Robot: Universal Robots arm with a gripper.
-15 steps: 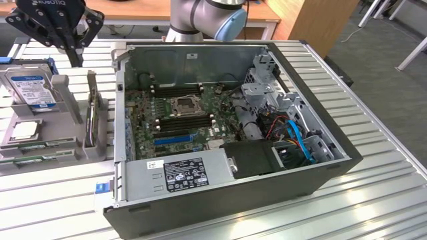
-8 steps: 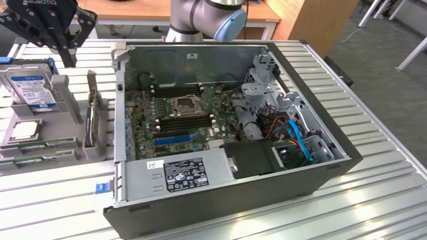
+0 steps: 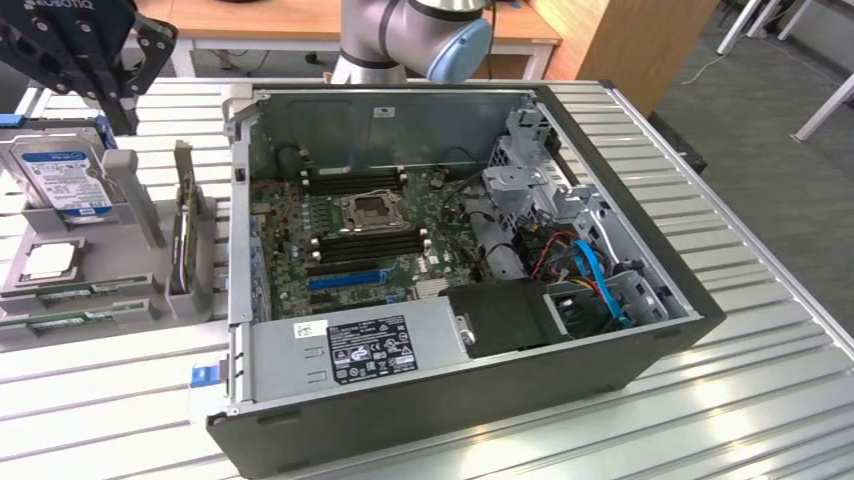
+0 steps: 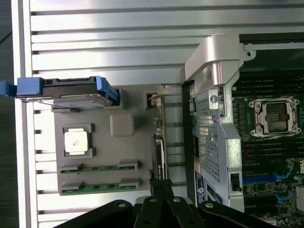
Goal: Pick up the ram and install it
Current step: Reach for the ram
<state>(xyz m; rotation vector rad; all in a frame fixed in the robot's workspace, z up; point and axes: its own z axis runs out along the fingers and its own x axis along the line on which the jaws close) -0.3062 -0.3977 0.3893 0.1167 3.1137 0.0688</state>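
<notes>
— Green stick, exterior view: where is the ram (image 3: 80,290)?
— Flat in the grey tray (image 3: 114,250), to the exterior view's left of the open computer case (image 3: 267,420). The gripper (image 3: 123,105) hangs above the tray, well apart from the ram.
— And the wrist view?
— The ram (image 4: 99,167) lies in its tray slot, a second stick (image 4: 97,186) just beside it. The gripper (image 4: 160,184) has its fingers pressed together, clear of both.

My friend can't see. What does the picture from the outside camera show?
An open computer case lies on a metal table, its motherboard showing. On the exterior view's left, the robot's shut hand hangs above a grey holder with green ram and a hard drive.
</notes>
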